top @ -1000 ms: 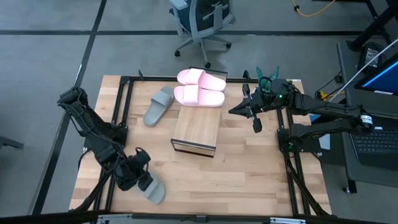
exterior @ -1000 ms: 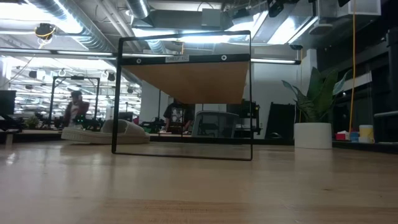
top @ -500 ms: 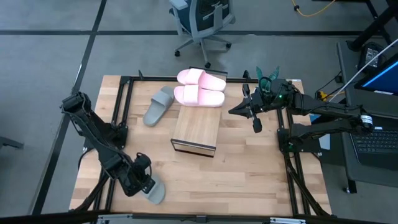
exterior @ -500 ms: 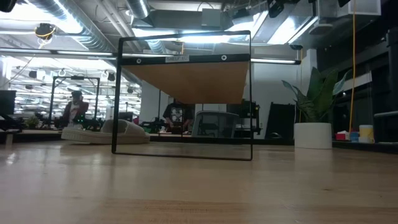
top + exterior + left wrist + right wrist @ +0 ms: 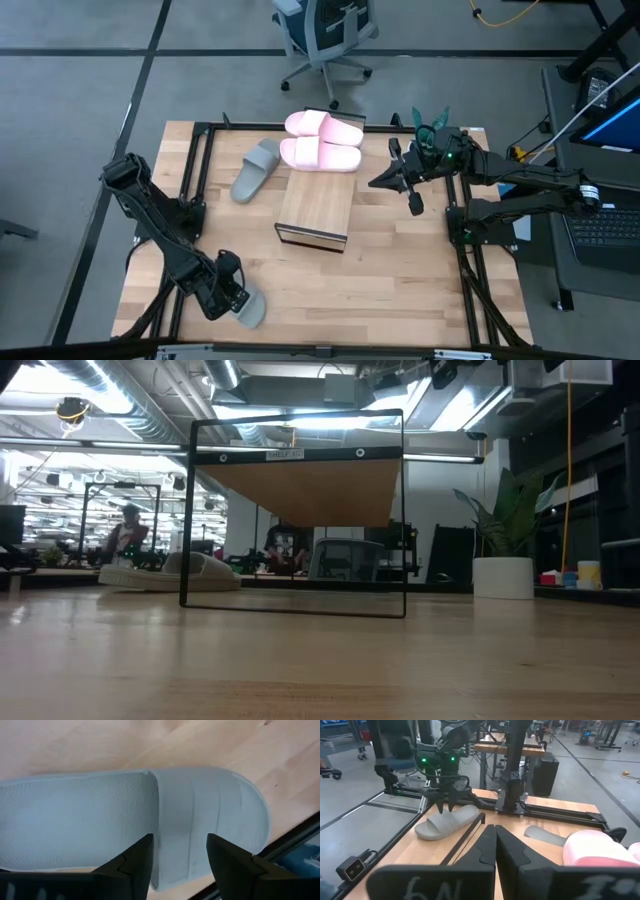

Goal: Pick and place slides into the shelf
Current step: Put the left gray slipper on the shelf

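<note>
A: From above, the left gripper hangs over a grey-green slide at the near left corner of the bench. What worries you?

B: That slide lies close to the bench's near edge. A clumsy push could shove it off. The shelf stands mid-bench, with two pink slides at its far end and another grey-green slide left of them.

A: And the level view?

B: The shelf's dark frame and a slide beyond it show; no arms. The opening looks low, so a tilted slide could catch on the frame.

A: The left wrist view?

B: The fingers are spread over the strap. The foam is soft, so I'd judge a shallow bite could let it fold and slip out.

A: The right wrist view?

B: The right gripper is pressed together, holding nothing, waiting above the right side. It seems clear of the carrying path.
</note>
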You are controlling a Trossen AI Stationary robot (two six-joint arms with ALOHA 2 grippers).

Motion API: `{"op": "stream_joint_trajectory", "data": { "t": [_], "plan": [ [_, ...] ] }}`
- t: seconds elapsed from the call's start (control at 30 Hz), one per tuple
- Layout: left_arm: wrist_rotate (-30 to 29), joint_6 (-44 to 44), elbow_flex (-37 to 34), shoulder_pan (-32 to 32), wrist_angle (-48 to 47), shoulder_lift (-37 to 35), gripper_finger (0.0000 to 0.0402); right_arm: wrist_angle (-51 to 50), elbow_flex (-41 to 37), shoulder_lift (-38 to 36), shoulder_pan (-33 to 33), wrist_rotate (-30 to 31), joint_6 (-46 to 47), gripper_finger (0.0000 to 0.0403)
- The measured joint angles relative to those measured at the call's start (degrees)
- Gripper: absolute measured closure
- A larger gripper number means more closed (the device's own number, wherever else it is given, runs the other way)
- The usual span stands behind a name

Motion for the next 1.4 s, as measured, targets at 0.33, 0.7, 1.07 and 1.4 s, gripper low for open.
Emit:
{"op": "stream_joint_trajectory", "data": {
  "t": [0.33,0.7,1.07,1.4],
  "plan": [
    [0.05,0.0,0.0,0.0,1.54,0.0,0.0228,-0.2,0.0,0.0,1.3,-0.02,-0.01,0.0398],
    [1.47,1.83,-0.04,0.14,13.15,1.82,0.0228,-0.2,0.0,0.0,2.23,0.14,-0.18,0.0398],
    [-0.43,1.01,-0.04,0.15,13.06,2.89,0.0228,-0.18,0.0,0.0,2.25,0.17,-0.07,0.0398],
    [1.34,-0.04,-0.04,0.15,12.84,2.89,0.0228,-0.2,0.0,0.0,2.25,0.2,0.02,0.0398]
  ]
}}
